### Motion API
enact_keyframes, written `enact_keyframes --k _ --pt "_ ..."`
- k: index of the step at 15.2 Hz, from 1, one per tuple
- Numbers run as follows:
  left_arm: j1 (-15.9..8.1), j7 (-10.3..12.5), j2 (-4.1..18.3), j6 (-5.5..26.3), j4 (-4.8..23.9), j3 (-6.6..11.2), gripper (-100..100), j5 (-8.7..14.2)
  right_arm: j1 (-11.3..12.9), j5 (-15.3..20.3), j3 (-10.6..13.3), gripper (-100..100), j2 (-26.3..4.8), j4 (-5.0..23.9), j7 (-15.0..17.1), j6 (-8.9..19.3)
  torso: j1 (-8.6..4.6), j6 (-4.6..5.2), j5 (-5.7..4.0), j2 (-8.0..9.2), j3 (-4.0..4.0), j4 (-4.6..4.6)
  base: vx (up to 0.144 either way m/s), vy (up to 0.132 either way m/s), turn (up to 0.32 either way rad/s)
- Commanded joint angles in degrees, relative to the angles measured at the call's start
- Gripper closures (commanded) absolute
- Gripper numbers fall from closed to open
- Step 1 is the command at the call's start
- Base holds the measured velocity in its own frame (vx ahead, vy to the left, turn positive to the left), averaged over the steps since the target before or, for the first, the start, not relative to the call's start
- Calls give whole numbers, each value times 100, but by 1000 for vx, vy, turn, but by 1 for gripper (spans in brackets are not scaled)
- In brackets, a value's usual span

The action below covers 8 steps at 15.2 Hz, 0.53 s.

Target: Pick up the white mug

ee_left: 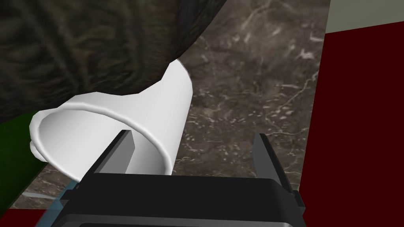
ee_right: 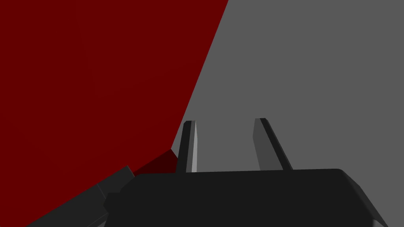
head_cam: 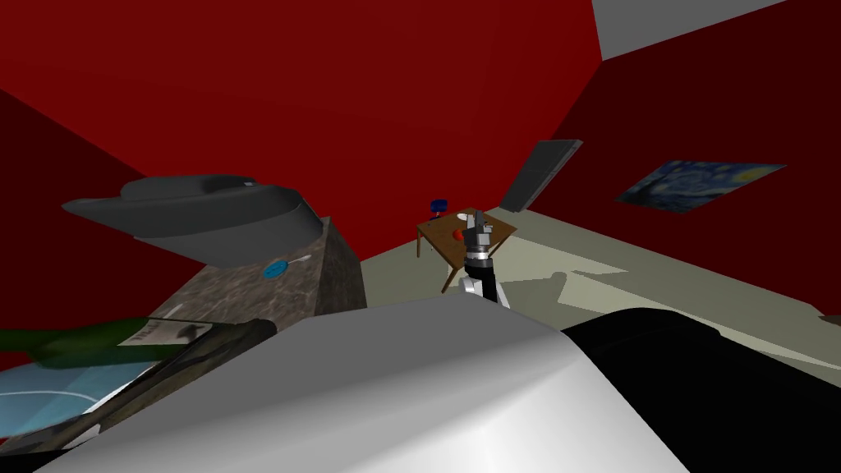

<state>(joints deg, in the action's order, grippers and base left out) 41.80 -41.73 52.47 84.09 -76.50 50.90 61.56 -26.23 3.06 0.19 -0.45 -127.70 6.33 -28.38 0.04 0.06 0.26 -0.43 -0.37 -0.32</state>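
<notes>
Left hand [ee_left: 193,134] — fingers apart, one inside white mug [ee_left: 169,102] | right hand [head_cam: 476,218] forward — apart

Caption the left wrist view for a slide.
Open left end effector straddles the wall of the white mug over a marbled countertop.

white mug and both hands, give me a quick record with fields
white mug: on the dark marbled counter, partly hidden by a dark mottled shape
left hand: open, one side of the mug's wall between its fingers
right hand: open, holding nothing
grasp: not yet closed
</notes>
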Motion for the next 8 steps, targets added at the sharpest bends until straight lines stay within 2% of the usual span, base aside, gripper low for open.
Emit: enact_keyframes --k 1,5,6,8 --pt "0 0 0 0 0 0 100 0 0 0 0 0 0 0 0 0 0 0 0 0 0 0 8 -8 2" --pt "-1 -23 10 8 -12 -5 100 2 0 0 0 0 0 0 0 0 11 -10 8 13 9 5 2 0 -7" --pt "60 263 59 43 -273 -93 100 55 0 0 0 0 0 0 0 0 13 -9 9 14 9 6 -31 26 2" --pt "60 321 59 43 -273 -93 100 55 1 0 -1 0 -1 0 0 0 24 -4 5 25 16 10 -45 51 -20"
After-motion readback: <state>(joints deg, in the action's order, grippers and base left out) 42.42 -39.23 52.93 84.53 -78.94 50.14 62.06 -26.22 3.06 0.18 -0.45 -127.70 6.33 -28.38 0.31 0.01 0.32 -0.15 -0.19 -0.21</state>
